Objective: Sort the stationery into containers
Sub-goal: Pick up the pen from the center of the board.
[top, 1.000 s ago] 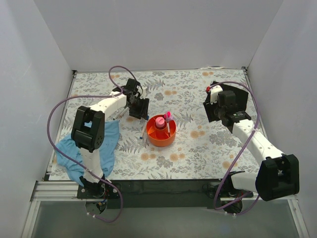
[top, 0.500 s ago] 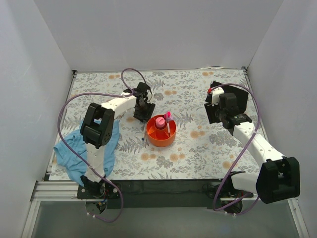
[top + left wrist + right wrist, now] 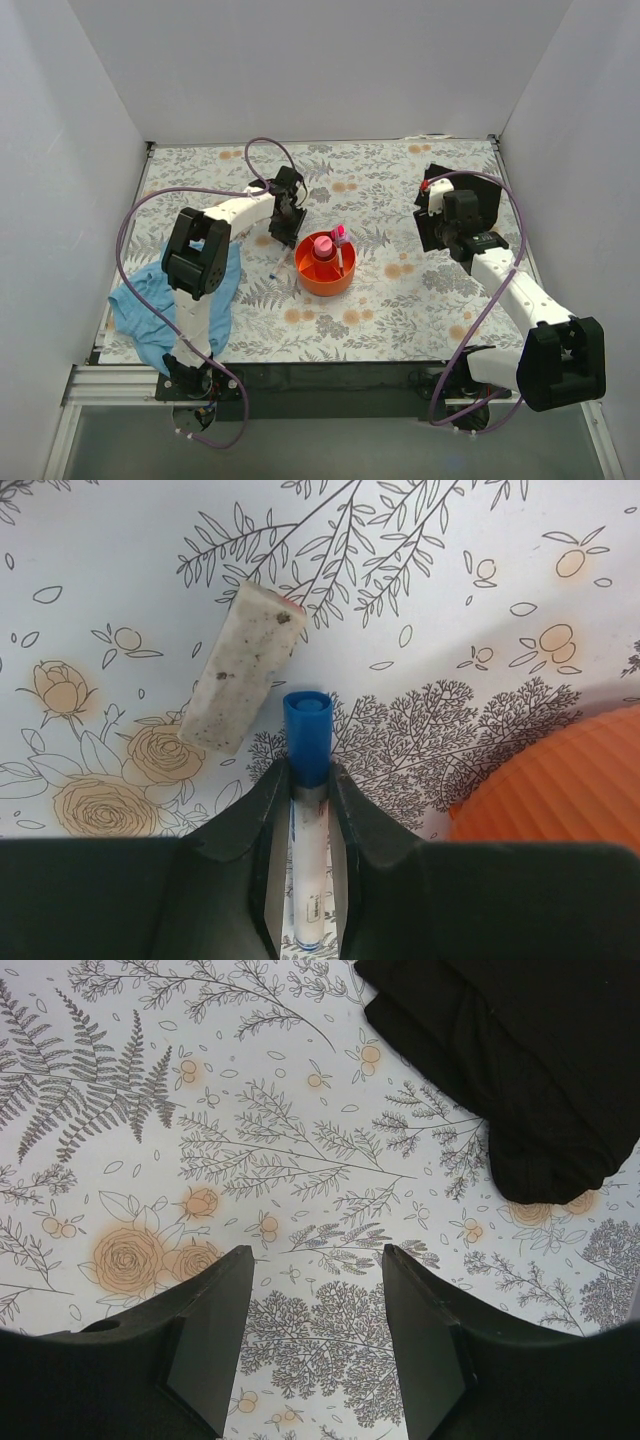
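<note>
At frame centre, overhead: orange organizer (image 3: 318,286) already holds pink pieces (image 3: 323,244) in its cup. Left pincer (image 3: 283,232) sits just upper-left of it.

Left wrist: pincer clenched on a blue-capped pen (image 3: 307,730). Tan block (image 3: 245,665) lies loose on the tabletop (image 3: 120,540), unsorted.

Right wrist: right pincer (image 3: 315,1345) spread, empty.

Roughly midway, I'd judge.

Both the left arm (image 3: 240,207) and the right arm (image 3: 510,282) consist of white links joined by black joint housings. A purple cable (image 3: 119,255) loops along each arm. The fingers (image 3: 235,835) are matte black tapered wedges. The right wrist carries a small red part (image 3: 421,181).
</note>
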### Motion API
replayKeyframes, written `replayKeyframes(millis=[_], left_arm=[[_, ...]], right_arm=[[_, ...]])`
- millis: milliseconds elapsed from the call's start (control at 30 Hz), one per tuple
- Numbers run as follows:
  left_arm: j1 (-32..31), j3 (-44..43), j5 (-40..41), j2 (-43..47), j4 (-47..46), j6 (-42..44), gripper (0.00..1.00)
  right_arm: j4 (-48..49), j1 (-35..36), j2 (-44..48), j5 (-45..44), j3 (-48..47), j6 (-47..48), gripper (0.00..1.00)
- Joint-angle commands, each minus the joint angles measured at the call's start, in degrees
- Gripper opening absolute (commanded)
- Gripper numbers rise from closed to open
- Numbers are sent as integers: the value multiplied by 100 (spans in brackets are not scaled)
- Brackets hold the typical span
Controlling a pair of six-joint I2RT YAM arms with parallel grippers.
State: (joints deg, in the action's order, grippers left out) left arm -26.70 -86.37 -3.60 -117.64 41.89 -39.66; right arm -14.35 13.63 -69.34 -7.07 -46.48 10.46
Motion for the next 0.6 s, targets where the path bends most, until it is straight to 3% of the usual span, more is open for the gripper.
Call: replayKeyframes(millis=[0, 133, 233, 300, 400, 433, 467, 500, 533, 567], left_arm=[[155, -282, 9, 189, 530, 195, 0], [244, -1494, -554, 680, 944, 389, 0], [244, -1402, -967, 1435, 673, 328, 0], [235, -1025, -1003, 1857, -72, 248, 0], [227, 476, -1299, 3033, -1960, 152, 0], [200, 968, -1458, 3655, -3192, 99, 0], [174, 2104, -1582, 4044, -3883, 73, 0], [43, 2637, -1644, 4370, -4690, 29, 0], [-36, 3226, -1575, 4677, -6152, 20, 0], [-107, 3658, -1470, 5142, -6775, 20, 0]], right_arm=[[275, -36, 114, 48, -81, -53, 63], [213, -36, 123, 65, -177, 44, 63], [143, -36, 131, 74, -291, 79, 63], [108, -44, 131, 65, -379, 97, 63], [55, -44, 166, 13, -441, 149, 63], [20, -36, 193, 21, -458, 193, 63], [-15, -44, 202, 22, -467, 211, 63], [-76, -44, 193, 22, -511, 237, 63], [-112, -44, 210, 22, -546, 272, 63], [-164, -44, 184, -13, -599, 307, 63]])
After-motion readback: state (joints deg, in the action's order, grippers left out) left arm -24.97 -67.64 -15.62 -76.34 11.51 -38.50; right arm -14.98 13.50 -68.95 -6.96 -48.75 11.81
